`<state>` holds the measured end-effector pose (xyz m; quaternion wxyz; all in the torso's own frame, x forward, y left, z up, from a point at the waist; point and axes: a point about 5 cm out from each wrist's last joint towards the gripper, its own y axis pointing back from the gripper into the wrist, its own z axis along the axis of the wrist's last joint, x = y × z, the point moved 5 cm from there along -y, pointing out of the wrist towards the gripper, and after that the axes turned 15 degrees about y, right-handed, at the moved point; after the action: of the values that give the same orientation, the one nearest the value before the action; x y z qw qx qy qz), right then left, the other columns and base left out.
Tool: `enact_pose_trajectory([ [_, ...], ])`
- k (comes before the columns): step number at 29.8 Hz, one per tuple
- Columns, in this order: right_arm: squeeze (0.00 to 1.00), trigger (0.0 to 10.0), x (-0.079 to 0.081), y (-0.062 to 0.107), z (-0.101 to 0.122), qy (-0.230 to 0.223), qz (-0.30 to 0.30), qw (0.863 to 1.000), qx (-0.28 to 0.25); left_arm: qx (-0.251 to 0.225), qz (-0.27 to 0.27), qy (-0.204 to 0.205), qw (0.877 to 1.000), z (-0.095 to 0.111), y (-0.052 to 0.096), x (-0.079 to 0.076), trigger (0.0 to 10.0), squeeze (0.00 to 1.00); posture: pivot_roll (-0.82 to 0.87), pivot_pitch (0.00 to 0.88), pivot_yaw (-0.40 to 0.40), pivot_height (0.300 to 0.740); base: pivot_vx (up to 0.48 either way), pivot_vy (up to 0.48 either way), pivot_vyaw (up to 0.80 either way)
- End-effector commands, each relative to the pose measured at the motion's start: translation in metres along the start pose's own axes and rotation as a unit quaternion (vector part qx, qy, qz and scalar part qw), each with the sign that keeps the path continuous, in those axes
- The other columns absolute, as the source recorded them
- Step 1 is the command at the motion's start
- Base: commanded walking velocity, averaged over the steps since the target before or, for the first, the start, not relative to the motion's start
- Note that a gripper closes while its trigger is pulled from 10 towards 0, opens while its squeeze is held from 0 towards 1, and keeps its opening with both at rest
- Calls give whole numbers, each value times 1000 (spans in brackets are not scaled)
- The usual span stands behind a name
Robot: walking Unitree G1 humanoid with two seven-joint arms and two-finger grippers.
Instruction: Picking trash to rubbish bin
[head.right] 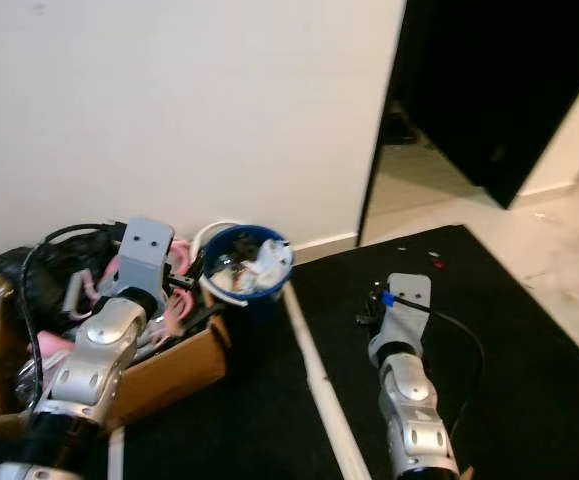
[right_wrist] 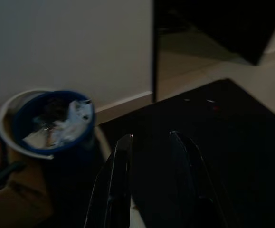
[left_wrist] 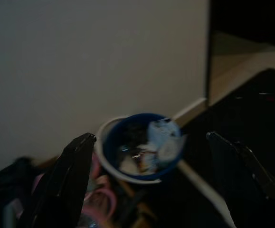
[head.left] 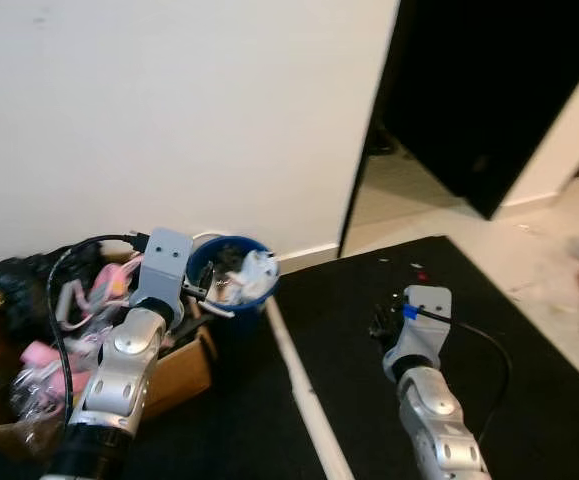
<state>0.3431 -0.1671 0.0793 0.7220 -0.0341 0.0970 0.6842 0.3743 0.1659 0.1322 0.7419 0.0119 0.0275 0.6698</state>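
My left tool (left_wrist: 146,185) fingers wide apart, nothing held, hovering just short of bin (head.left: 231,272). Bin dead ahead between fingers, against wall, beside box (head.left: 174,375). Blue, round, white liner rim, already stuffed with crumpled white trash (head.left: 252,274). Left arm much nearer. Right tool (right_wrist: 149,156) fingers slightly apart, empty, over black mat (head.left: 469,330), bin off to its left.
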Motion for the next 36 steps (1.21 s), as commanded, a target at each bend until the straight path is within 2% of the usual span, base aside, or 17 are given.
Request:
enact_pose_trajectory([
  [1, 0, 10000, 5, 0, -3, -8, 5, 1000, 10, 10, -2, 2, 1000, -5, 0, -1, 10000, 0, 26, 110, 35, 740, 0, 0, -800],
  [8, 0, 10000, 6, -4, 1, -14, 5, 1000, 10, 4, -9, 4, 1000, -2, -5, -8, 10000, 0, 34, 101, 30, 740, 0, 0, -800],
  [15, 0, 10000, 9, -8, 3, -16, 7, 1000, 9, 4, -9, 4, 1000, 0, -6, -6, 10000, 0, 31, 98, 37, 740, 0, 0, -800],
  [36, 0, 10000, 2, -2, -11, -21, -16, 999, 32, 3, -28, 12, 1000, -2, -6, -9, 10000, 0, 11, 69, 65, 740, 0, 0, -800],
])
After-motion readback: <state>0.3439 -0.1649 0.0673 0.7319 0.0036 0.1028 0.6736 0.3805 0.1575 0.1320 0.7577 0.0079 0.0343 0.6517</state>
